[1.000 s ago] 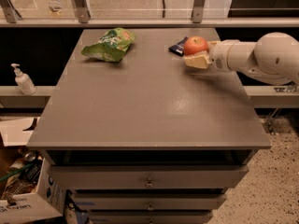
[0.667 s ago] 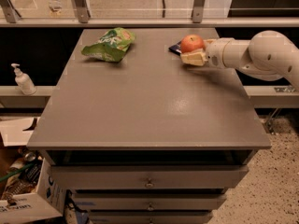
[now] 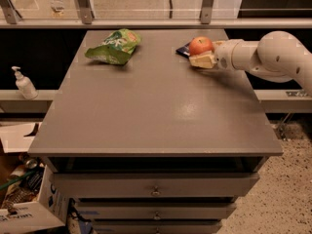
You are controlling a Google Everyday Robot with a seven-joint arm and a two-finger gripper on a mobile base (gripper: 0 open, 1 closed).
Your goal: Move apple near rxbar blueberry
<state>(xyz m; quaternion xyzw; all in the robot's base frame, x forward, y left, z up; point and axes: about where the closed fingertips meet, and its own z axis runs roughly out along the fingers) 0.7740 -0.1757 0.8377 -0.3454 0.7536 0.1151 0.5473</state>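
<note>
1. Camera view puts my gripper (image 3: 197, 54) at the far right of the table (image 3: 146, 111), coming in from the right on the white arm (image 3: 273, 55).
2. The jaws are closed on the apple (image 3: 201, 45). I can see the pale near finger (image 3: 202, 61) pressed against its lower side, while the far finger is hidden behind the fruit.
3. The rxbar blueberry (image 3: 184, 49) shows only as a dark corner just left of the apple and behind it. From this angle the two look touching or nearly so.
4. I judge this to be the placing step, since the apple is right beside the bar and little carrying seems left.
5. I cannot tell whether the apple rests on the tabletop or hangs just above it.
6. Next I would lower until it sits on bare table rather than on the wrapper, and only then open the jaws.
7. I would withdraw to the right gently, because a nudged apple could roll.
8. The green snack bag (image 3: 114, 46) lies well apart on the far left and is no concern.
</note>
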